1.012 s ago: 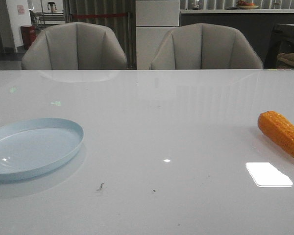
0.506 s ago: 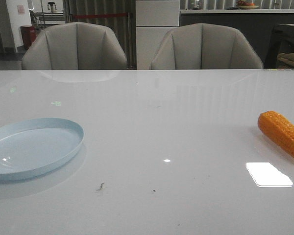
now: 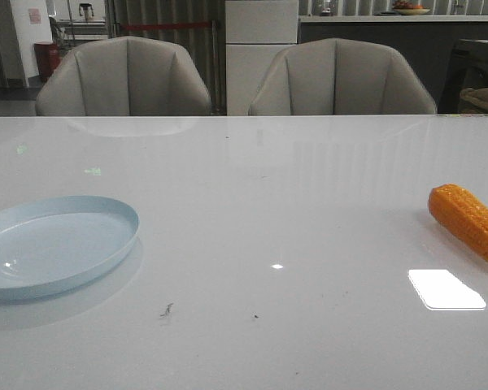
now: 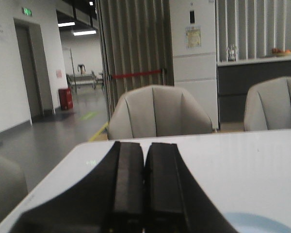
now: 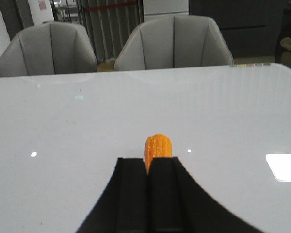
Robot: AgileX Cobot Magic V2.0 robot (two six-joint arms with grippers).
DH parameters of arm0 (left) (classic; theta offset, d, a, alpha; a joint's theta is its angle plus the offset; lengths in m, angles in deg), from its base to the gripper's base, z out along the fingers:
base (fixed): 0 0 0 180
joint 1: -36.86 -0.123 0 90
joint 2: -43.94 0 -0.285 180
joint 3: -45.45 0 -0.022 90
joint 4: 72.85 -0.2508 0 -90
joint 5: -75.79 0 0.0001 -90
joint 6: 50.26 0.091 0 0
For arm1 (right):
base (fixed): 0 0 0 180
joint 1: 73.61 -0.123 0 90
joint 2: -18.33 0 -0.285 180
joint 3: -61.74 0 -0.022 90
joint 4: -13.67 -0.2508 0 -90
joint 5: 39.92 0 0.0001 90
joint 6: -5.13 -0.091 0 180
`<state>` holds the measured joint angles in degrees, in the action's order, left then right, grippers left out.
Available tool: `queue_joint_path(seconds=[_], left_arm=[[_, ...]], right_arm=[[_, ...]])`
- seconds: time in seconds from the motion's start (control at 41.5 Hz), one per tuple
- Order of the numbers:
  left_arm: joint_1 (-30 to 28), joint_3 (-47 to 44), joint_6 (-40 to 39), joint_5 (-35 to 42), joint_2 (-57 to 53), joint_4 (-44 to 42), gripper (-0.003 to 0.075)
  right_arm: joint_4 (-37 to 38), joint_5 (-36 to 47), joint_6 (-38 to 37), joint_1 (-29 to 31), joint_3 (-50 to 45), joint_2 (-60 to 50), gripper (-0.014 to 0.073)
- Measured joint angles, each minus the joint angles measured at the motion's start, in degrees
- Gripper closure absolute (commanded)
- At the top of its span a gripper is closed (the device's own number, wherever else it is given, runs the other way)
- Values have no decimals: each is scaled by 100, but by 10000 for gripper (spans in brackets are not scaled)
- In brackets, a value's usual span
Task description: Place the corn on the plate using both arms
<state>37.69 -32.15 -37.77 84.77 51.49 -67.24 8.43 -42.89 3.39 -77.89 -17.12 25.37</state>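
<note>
The orange corn lies on the white table at the far right, partly cut off by the frame edge. The pale blue plate sits empty at the near left. Neither gripper shows in the front view. In the right wrist view my right gripper is shut, its black fingers together, and the end of the corn shows just beyond the fingertips on the table. In the left wrist view my left gripper is shut and empty, with a sliver of the plate beside it.
Two grey chairs stand behind the table's far edge. A bright light reflection lies on the table near the corn. Small dark specks mark the table's front middle.
</note>
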Motion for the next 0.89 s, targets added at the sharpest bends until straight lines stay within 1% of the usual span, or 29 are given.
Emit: queue_joint_path(seconds=[0.12,0.193,0.241,0.337,0.482,0.602,0.723,0.891], left_arm=[[0,0,0,511,0,0,631],[0,61,0,536,0,0,631],[0,182,0,473,0,0,631],[0,619,0,236,0,0,631],[0,1620,0,-262,202,0,631],[0,2407,0,-593,807,0,631],[0,3171,0,-862,1661,0,631],[0,3990,0,-1375,2922,0,631]], right_arm=[[0,716,0,0,0,0,538],[0,1127,0,0,61,0,538],[0,1165,0,0,225,0,538],[0,892,0,0,830,0,538],[0,297,34,0,1976,247,538],[0,122,45,0,2839,972,537],[0,86,53,0,3596,1886,537],[0,-44,53,0,4208,3239,537]])
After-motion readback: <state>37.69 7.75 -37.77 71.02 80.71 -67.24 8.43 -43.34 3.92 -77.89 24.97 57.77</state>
